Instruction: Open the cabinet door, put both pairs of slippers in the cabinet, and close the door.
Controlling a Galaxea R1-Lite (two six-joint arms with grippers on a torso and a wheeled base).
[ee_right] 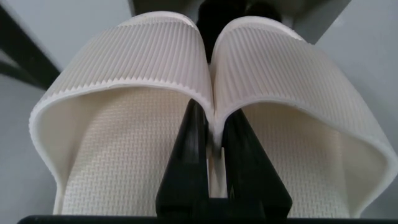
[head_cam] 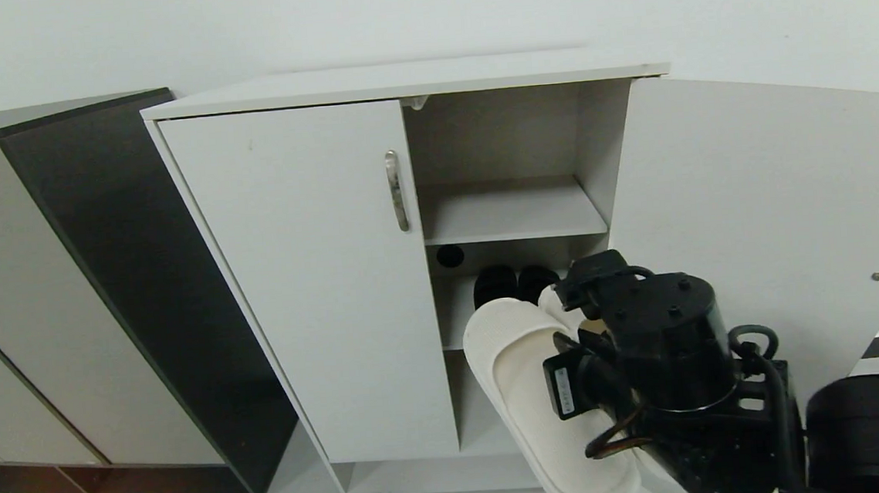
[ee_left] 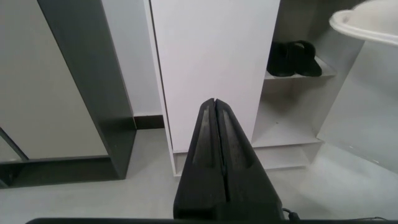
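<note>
White slippers (ee_right: pixel 124 93) pinched in right tool (ee_right: pixel 214 127) — cabinet door (head_cam: pixel 755 217) open.

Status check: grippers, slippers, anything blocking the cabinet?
Right gripper shut on white slippers, before the open cabinet. Left gripper shut, holding nothing. Black slippers already on the shelf; nothing seen blocking.

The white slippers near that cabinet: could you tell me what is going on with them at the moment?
The right gripper holds the pair of white slippers in front of the cabinet, its fingers pinching their inner edges together. The right door stands open and the left door is shut. A pair of black slippers sits on the middle shelf. The left gripper is shut and empty, pointing toward the cabinet.
</note>
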